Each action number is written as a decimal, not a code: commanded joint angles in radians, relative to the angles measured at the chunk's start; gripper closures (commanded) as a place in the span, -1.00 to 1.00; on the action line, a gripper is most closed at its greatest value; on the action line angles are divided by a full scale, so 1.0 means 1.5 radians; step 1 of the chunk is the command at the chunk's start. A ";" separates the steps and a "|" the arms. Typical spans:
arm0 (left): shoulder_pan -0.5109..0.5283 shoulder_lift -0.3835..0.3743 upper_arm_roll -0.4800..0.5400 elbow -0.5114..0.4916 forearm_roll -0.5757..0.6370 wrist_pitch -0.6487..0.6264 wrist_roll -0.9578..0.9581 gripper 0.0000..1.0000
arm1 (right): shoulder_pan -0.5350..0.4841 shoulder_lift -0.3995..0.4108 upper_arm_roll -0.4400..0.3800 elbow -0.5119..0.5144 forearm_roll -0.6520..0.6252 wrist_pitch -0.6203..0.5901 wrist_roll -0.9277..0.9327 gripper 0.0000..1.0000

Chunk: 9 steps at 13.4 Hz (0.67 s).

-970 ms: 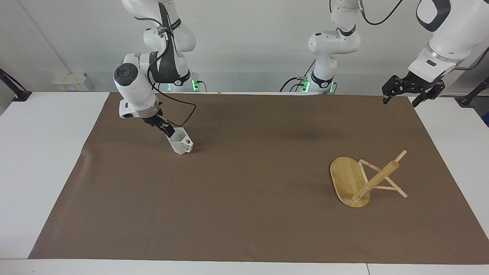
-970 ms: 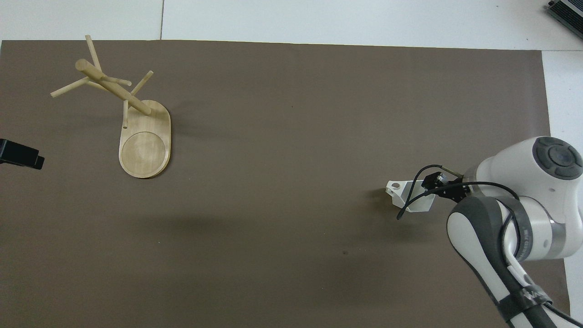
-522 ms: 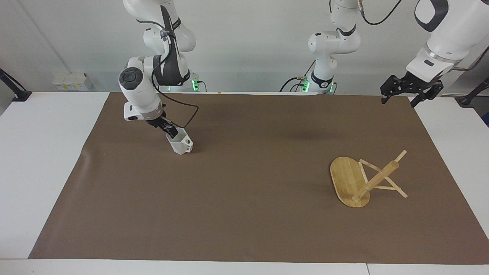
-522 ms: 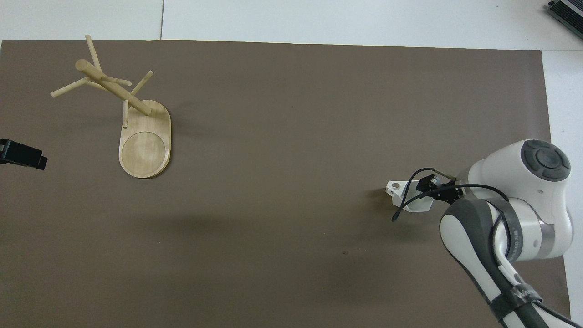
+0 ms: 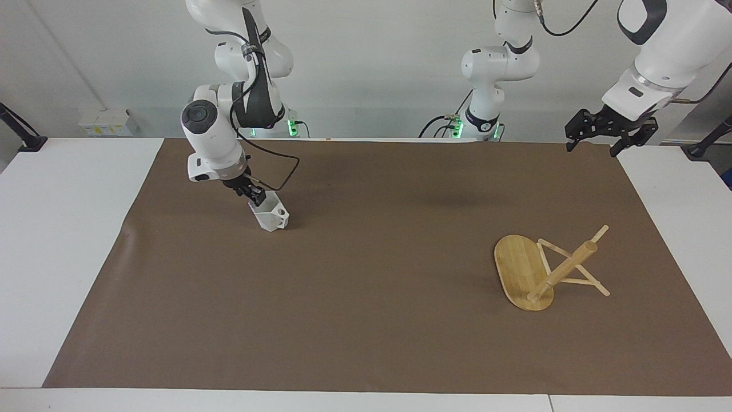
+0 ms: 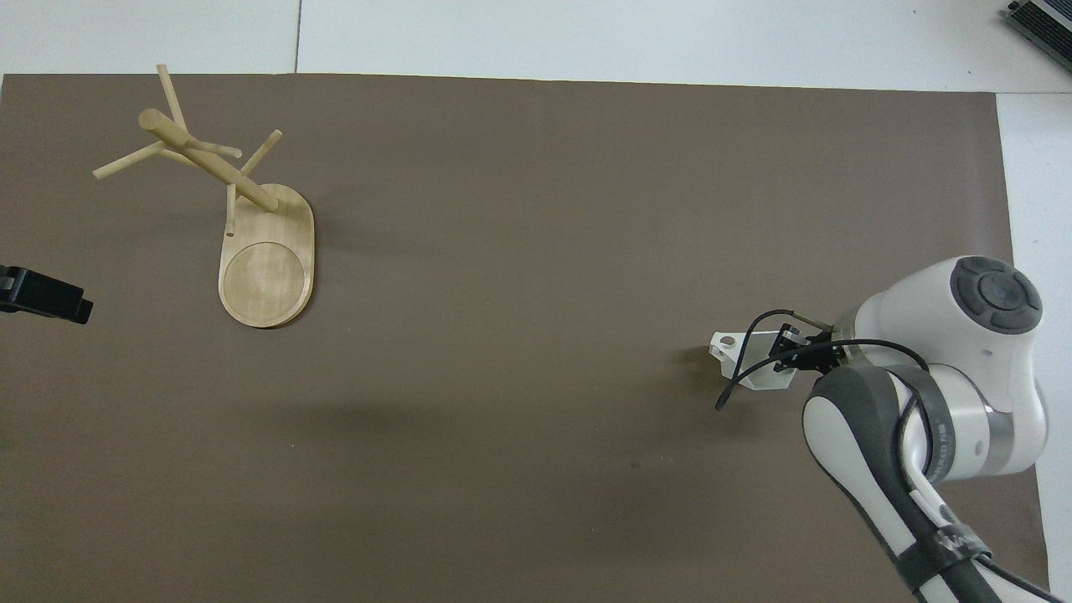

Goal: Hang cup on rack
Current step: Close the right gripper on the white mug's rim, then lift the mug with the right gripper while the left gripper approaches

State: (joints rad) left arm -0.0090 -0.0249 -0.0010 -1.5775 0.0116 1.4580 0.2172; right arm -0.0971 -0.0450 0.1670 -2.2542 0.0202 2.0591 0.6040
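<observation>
While tipped on the mat, cup [image 5: 271,216] with right gripper [image 5: 254,199] fingers at its rim, grip uncertain; left gripper [image 5: 607,130] spread, unladen.

A brown mat [image 6: 519,251] covers most of the white table [image 6: 653,38]. Toward the left arm's end, the bamboo rack [image 6: 268,251] stands upright: its oval base shows its flat face with a round inlaid circle, and the thick post rises from it, with thin peg sticks crossing it. Toward the right arm's end, the white cup [image 6: 754,362] rests on the mat, its pierced handle pointing toward the rack's end. The right gripper [image 6: 791,345] is at the cup's rim, the arm and a black cable looping over it. Only a black tip of the left gripper [image 6: 46,295] shows, at the picture's edge, well apart from the rack.
</observation>
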 commanded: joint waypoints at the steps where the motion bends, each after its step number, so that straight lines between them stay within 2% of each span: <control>1: -0.009 -0.016 0.004 -0.020 -0.004 0.003 0.009 -1.00 | -0.004 0.003 0.004 0.004 0.029 0.010 -0.012 0.79; 2: -0.008 -0.016 0.004 -0.020 -0.012 0.006 0.009 -1.00 | -0.005 0.003 0.003 0.004 0.050 0.010 -0.012 0.94; 4: -0.009 -0.016 0.003 -0.021 -0.020 0.014 0.010 -1.00 | -0.005 0.003 0.004 0.006 0.059 0.010 -0.015 1.00; 9: -0.008 -0.016 0.003 -0.021 -0.065 0.026 0.018 -1.00 | -0.005 0.012 0.004 0.024 0.059 0.010 -0.020 1.00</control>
State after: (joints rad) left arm -0.0125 -0.0249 -0.0057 -1.5781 -0.0638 1.4729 0.2228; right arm -0.0968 -0.0402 0.1682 -2.2375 0.0978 2.0620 0.5993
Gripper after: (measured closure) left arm 0.000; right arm 0.965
